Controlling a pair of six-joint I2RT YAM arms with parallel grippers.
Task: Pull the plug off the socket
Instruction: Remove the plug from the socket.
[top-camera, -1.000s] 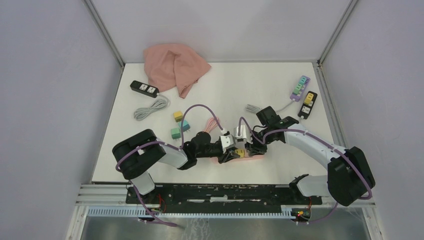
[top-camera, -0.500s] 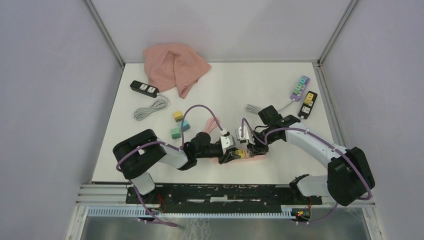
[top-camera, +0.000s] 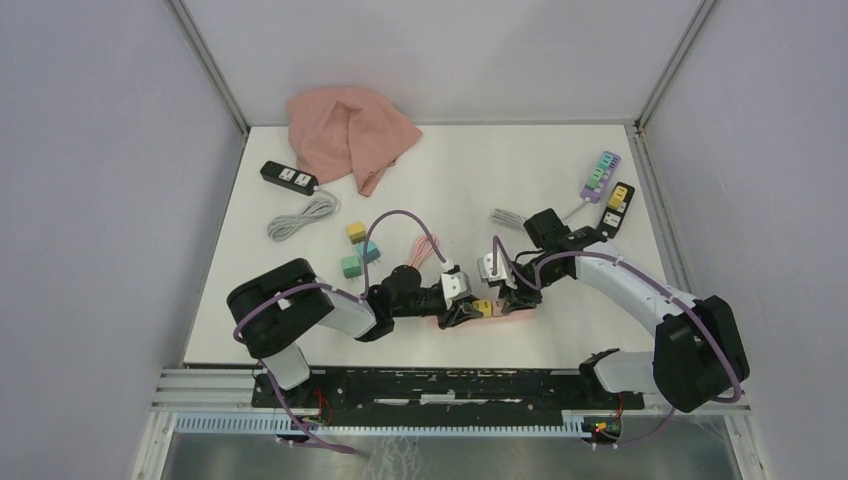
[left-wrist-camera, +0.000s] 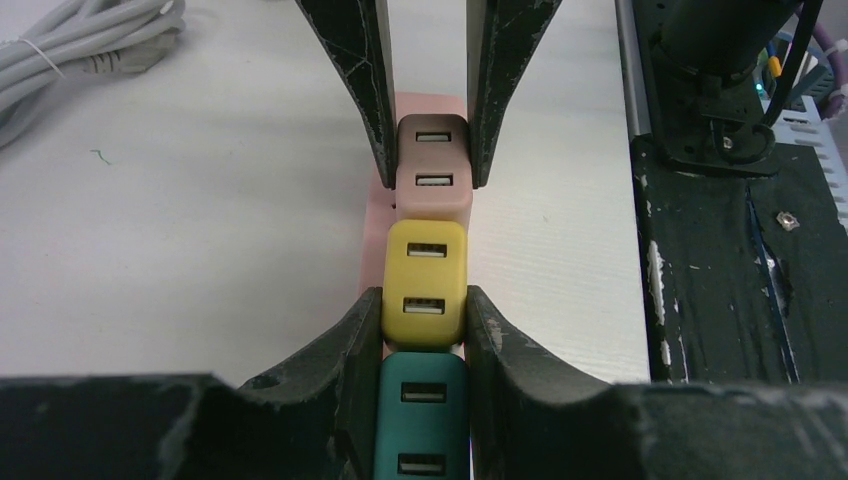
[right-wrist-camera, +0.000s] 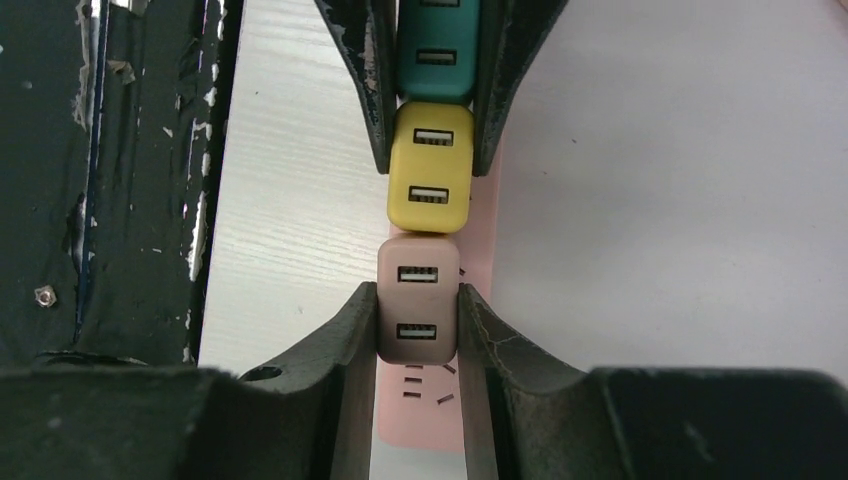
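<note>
**Bench layout**

On the white table (top-camera: 450, 170), near its front edge at centre, lies the pink plastic power strip (right-wrist-camera: 425, 405). On it, in one row left to right: teal square USB plug (left-wrist-camera: 421, 425), yellow square USB plug (left-wrist-camera: 424, 283), brown square USB plug (left-wrist-camera: 433, 170). Astride the yellow: left gripper (left-wrist-camera: 424, 305); astride the brown: right gripper (right-wrist-camera: 418, 300). Back left: pink crumpled cloth (top-camera: 350, 135), grey coiled cable (top-camera: 303, 216) before it.

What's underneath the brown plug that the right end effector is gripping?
A pink power strip lies under the brown plug, with an empty socket showing just beyond it. The plug's prongs and the socket holding them are covered. The yellow plug sits next to it.
</note>
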